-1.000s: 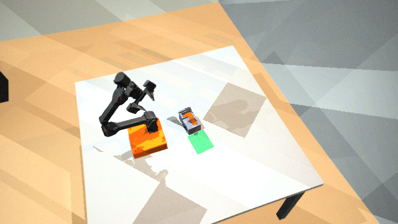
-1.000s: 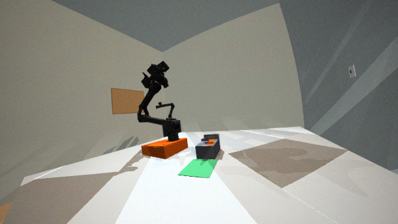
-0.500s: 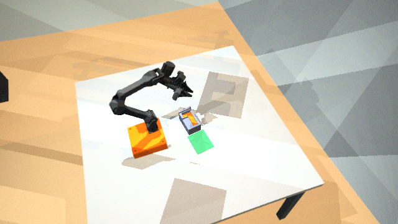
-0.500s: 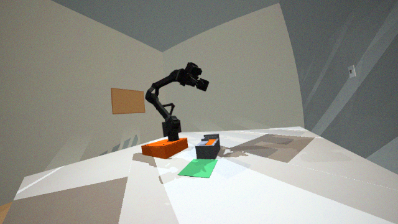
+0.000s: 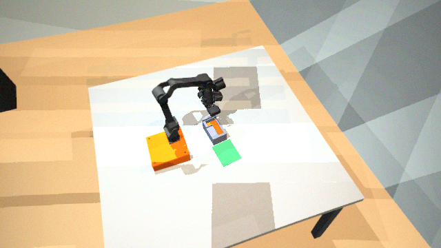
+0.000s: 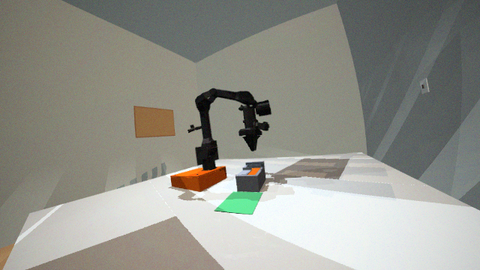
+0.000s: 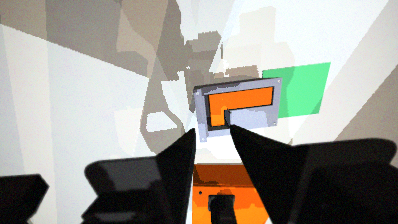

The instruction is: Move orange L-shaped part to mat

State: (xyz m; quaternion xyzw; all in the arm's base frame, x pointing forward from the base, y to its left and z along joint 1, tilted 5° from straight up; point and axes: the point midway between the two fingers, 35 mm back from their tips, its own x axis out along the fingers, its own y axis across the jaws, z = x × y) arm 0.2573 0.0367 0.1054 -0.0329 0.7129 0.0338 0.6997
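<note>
The orange L-shaped part [image 5: 218,128] [image 6: 254,171] [image 7: 245,98] lies flat in its pocket in the grey tray [image 5: 220,140] [image 6: 249,184] [image 7: 255,119]. Its L-shaped end is at the tray end away from the mat; its straight end points toward the mat. No end looks raised. The green mat [image 5: 227,153] [image 6: 240,202] [image 7: 305,92] lies flat beside the tray's near end and bears nothing. My gripper [image 5: 213,113] [image 6: 253,150] [image 7: 212,130] points down above the tray's far end, clear of it. Its fingers are partly open, with nothing between them.
The orange base block [image 5: 167,149] [image 6: 199,180] [image 7: 230,175] under the arm stands to the left of the tray in the top and exterior views. A raised grey wall [image 6: 255,164] stands at the tray's far end. Shadows of the arm fall on the white table [image 5: 293,145] around the tray.
</note>
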